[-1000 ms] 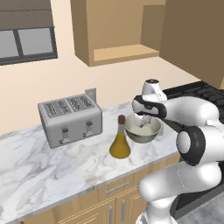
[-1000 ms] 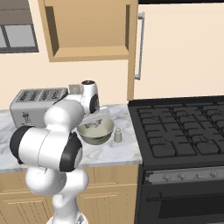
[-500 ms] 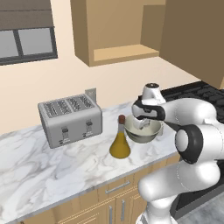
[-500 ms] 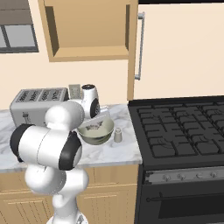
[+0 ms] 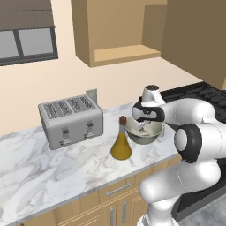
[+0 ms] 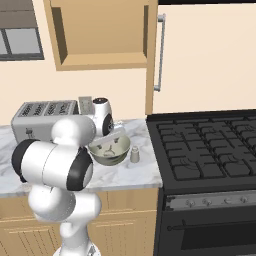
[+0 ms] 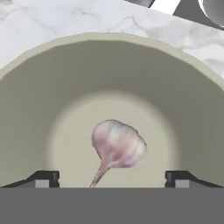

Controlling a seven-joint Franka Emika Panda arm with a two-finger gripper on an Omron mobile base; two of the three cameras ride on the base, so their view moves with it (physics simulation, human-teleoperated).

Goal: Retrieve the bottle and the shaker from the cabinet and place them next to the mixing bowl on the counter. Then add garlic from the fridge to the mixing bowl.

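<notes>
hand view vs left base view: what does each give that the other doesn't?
Hand view alone: the garlic lying loose on the mixing bowl's pale floor, with the gripper open, fingertips wide apart either side of it. Left base view alone: the bottle beside the bowl, the toaster, and the cabinet above. Both: the mixing bowl on the marble counter.

Desk: we see white-and-grey veined marble over light wood base cabinets.
Toaster: silver, at the back by the wall.
Bottle: yellow oil — upright, just beside the bowl.
Mixing bowl: on the marble.
Shaker: small, grey — near the bowl's other side.
</notes>
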